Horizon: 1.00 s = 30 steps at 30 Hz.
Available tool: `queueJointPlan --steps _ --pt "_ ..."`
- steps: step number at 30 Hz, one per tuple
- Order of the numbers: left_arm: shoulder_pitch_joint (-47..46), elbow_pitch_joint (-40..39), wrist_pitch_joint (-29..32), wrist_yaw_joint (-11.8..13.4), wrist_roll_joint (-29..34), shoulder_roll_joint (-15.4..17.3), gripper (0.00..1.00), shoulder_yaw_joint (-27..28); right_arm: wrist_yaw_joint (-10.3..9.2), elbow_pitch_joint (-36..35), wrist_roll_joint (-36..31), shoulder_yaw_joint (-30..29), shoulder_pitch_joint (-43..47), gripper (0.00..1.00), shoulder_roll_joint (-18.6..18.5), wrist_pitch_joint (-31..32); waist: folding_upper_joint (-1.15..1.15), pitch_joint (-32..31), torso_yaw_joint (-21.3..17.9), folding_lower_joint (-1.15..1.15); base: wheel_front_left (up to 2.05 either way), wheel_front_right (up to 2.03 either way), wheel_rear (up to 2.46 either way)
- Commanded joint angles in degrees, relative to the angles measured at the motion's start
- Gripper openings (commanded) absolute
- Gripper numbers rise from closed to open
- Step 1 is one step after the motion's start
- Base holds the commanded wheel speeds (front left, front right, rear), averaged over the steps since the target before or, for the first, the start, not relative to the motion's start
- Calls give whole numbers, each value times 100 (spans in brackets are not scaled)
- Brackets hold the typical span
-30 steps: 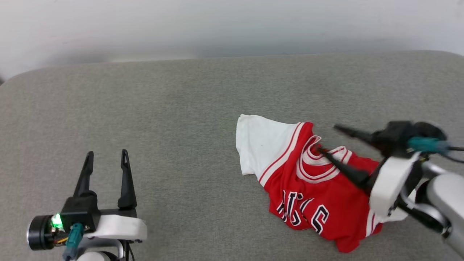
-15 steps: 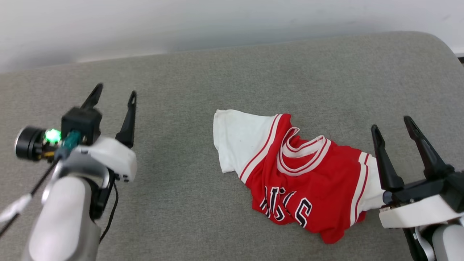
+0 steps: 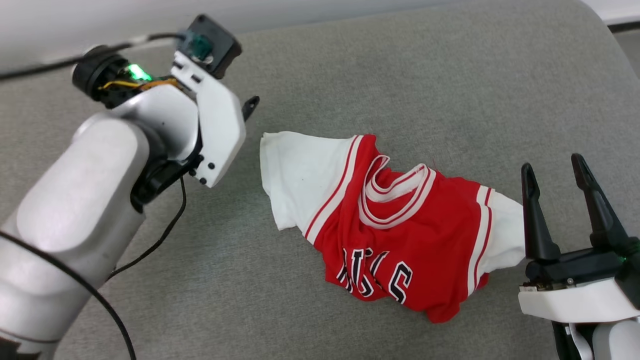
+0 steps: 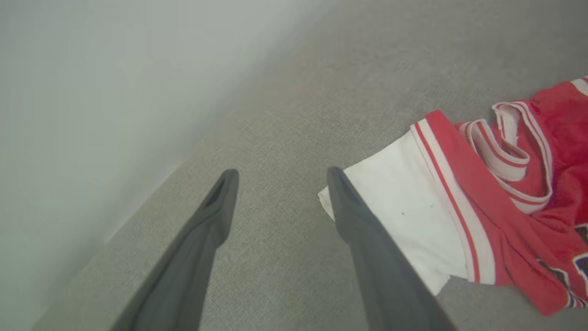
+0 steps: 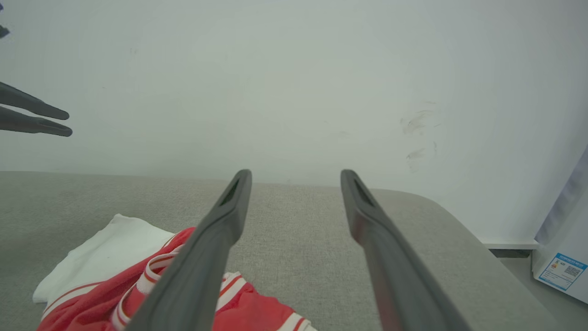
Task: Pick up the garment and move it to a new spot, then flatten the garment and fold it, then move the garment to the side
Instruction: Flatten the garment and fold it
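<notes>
Your garment (image 3: 390, 230) lies crumpled on the grey cushion (image 3: 400, 75), a little right of centre in the head view. One white sleeve spreads toward the upper left. The red body bunches toward the lower right, and a second white sleeve shows at its right end. The striped neck trim stands up in a loop near the middle, and the black lettering along the lower edge is partly folded under.

Your left gripper (image 4: 281, 175) has its jaws spread wide, with only bare cushion between them. In the left wrist view its right finger crosses the corner of the white sleeve, but you cannot tell from here whether it touches the cloth. In the head view the left arm takes up the upper left and its wrist hides most of the fingers. One tip pokes out just beside the sleeve's upper corner. A green light (image 3: 136, 72) glows on the wrist and a black cable (image 3: 165, 235) hangs below it.

Your right gripper (image 3: 552, 167) sits at the lower right of the head view with its fingers pointing up. Its jaws are released and empty, just right of the garment's right sleeve. In the right wrist view the garment lies at the lower left, under the left finger. A pale wall (image 5: 275, 69) stands behind, and a labelled box (image 5: 562, 271) shows at the lower right edge.
</notes>
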Motion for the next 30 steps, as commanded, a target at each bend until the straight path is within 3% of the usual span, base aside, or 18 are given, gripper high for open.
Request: queueJointPlan --steps 1,6,11,22,23,24,30 --pt "-188 10 188 1 -164 61 100 -207 -4 -32 -38 3 -107 100 48 -10 0 151 -123 0 0 0 0" --pt "-1006 218 1238 0 -1307 220 100 -1165 -4 -97 -77 32 -276 100 96 -10 0 438 -297 0 0 0 0" --pt "-1566 705 1987 0 -1801 307 100 -1986 -4 -90 -103 179 -474 100 109 -11 0 719 -488 0 0 0 0" --pt "-1762 1342 2070 -2 -2251 283 100 -3444 -4 -2 -114 388 -777 100 155 -11 0 1080 -703 0 0 0 0" --pt "-1766 1322 2044 -2 -2239 291 29 -3536 -4 4 -121 394 -789 100 161 -11 0 1086 -702 0 0 0 0" --pt "-1749 1319 2029 -2 -2263 310 0 -3602 -4 13 -135 398 -796 100 167 -11 0 1080 -692 0 0 0 0" --pt "-2012 1265 1417 -1 -2416 555 0 -3623 -4 79 -202 282 -757 100 91 -11 0 804 -463 0 0 0 0"
